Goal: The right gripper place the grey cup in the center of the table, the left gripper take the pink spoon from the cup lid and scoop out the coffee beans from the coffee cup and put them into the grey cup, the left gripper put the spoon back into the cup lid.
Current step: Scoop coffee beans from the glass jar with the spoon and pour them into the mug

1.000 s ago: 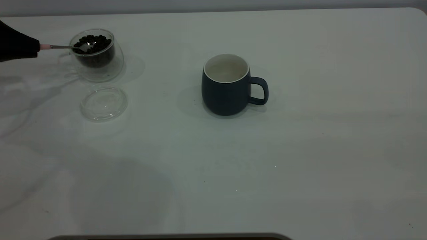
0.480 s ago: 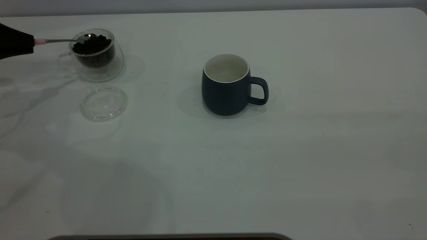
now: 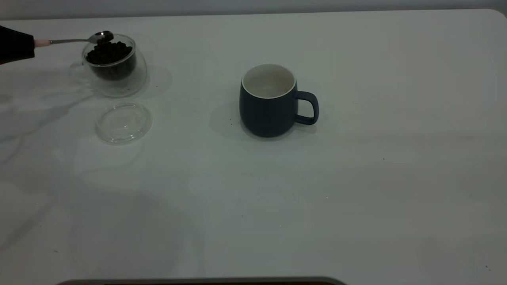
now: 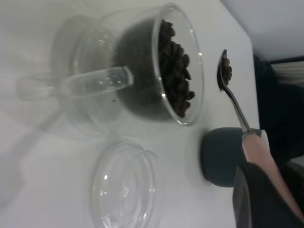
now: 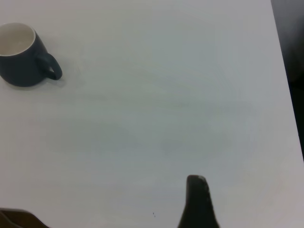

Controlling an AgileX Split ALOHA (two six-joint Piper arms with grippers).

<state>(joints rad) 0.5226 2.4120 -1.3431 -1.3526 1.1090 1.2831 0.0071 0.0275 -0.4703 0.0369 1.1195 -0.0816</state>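
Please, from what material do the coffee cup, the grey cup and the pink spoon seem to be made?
The coffee cup looks like clear double-walled glass: the beans show through it. The grey cup seems ceramic, matte dark outside, white inside. The pink spoon has a shiny, probably metal bowl and a pale pink handle, perhaps plastic or enamel.

"Can you see all of the left gripper [image 3: 16, 48]?"
"No. The picture's edge cuts it off, and it hides most of the pink spoon [image 3: 75, 40] handle."
"And the right gripper [image 5: 198, 202]?"
"Only one dark tip shows. The rest is cut off."
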